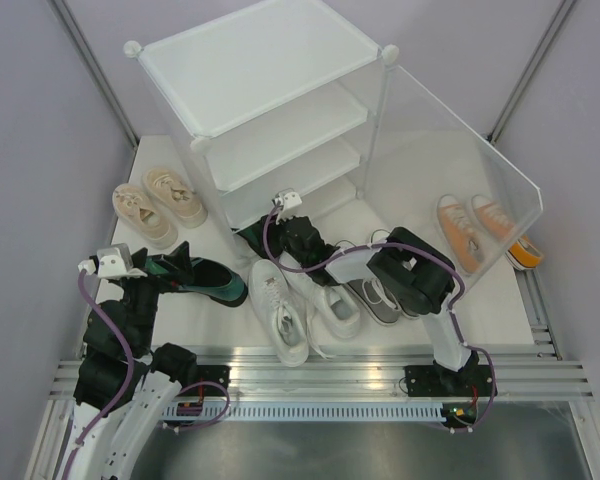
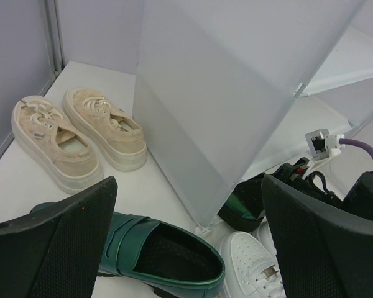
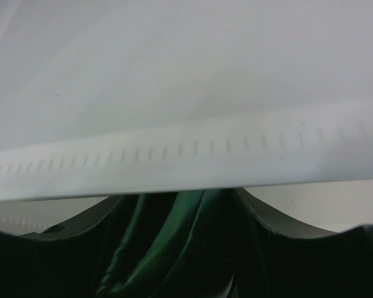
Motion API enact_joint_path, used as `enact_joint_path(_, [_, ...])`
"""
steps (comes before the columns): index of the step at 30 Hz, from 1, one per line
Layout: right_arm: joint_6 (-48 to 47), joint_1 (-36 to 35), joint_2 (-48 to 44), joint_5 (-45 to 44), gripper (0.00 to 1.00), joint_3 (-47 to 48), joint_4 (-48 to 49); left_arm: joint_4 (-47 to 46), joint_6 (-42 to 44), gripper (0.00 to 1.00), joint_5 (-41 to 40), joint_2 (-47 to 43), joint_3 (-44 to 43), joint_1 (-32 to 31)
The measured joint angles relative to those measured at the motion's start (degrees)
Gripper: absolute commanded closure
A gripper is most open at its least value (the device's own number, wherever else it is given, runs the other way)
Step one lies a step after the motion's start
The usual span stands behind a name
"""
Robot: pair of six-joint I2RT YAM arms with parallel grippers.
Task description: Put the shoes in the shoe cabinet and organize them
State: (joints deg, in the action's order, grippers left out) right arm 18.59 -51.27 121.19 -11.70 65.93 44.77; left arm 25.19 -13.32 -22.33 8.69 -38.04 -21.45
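The white shoe cabinet (image 1: 270, 70) stands at the back, its clear door (image 1: 460, 150) swung open to the right. My right gripper (image 1: 270, 233) is shut on a dark green shoe (image 1: 248, 239) at the mouth of the bottom tier. In the right wrist view this green shoe (image 3: 174, 248) sits between the fingers (image 3: 286, 223), just under a white shelf edge (image 3: 186, 161). My left gripper (image 2: 189, 183) is open above the other green shoe (image 2: 155, 248), apart from it. The beige pair (image 1: 160, 205) lies left of the cabinet, and the white pair (image 1: 285, 310) and grey pair (image 1: 378, 292) lie in front.
An orange pair (image 1: 472, 230) lies on the right behind the clear door. The cabinet's side panel (image 2: 224, 93) rises close in front of my left gripper. Grey walls close in both sides, and a metal rail (image 1: 320, 375) runs along the near edge.
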Motion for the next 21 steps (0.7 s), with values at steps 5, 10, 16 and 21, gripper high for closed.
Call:
enact_joint_path(5, [-0.2, -0.7, 0.5, -0.3, 0.27, 0.0, 0.9, 0.0, 0.0, 0.0, 0.0, 0.0, 0.0, 0.0])
enact_joint_path(10, [-0.4, -1.0, 0.5, -0.2, 0.21, 0.0, 0.9, 0.0, 0.0, 0.0, 0.2, 0.0, 0.0, 0.0])
enact_joint_path(16, [-0.4, -1.0, -0.5, 0.5, 0.2, -2.2, 1.1, 0.0, 0.0, 0.0, 0.4, 0.0, 0.0, 0.0])
enact_joint_path(21, [-0.2, -1.2, -3.9, 1.3, 0.19, -6.8, 1.4, 0.0, 0.0, 0.0, 0.4, 0.0, 0.0, 0.0])
